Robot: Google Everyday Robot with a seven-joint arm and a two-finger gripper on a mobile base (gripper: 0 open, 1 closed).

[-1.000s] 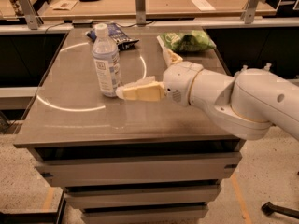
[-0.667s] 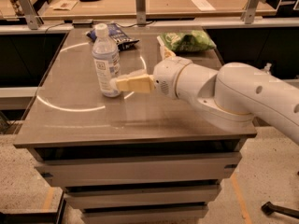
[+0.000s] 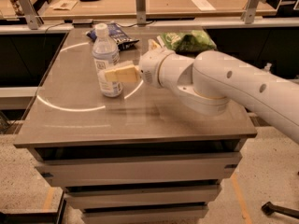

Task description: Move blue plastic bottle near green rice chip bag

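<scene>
The blue plastic bottle (image 3: 106, 55) stands upright on the left half of the grey table (image 3: 140, 120), with a white cap and a pale label. My gripper (image 3: 113, 73) reaches in from the right and its tan tip overlaps the front of the bottle's lower label. The green rice chip bag (image 3: 189, 41) lies at the table's back right, behind my white arm (image 3: 219, 85), well apart from the bottle.
A dark blue snack bag (image 3: 117, 33) lies just behind the bottle at the back edge. A wooden counter with metal posts (image 3: 140, 3) runs behind the table. Drawers sit under the tabletop. The floor drops away at the front and sides.
My gripper has moved left, from beside the bottle to across its label. The bottle and both bags have not moved.
</scene>
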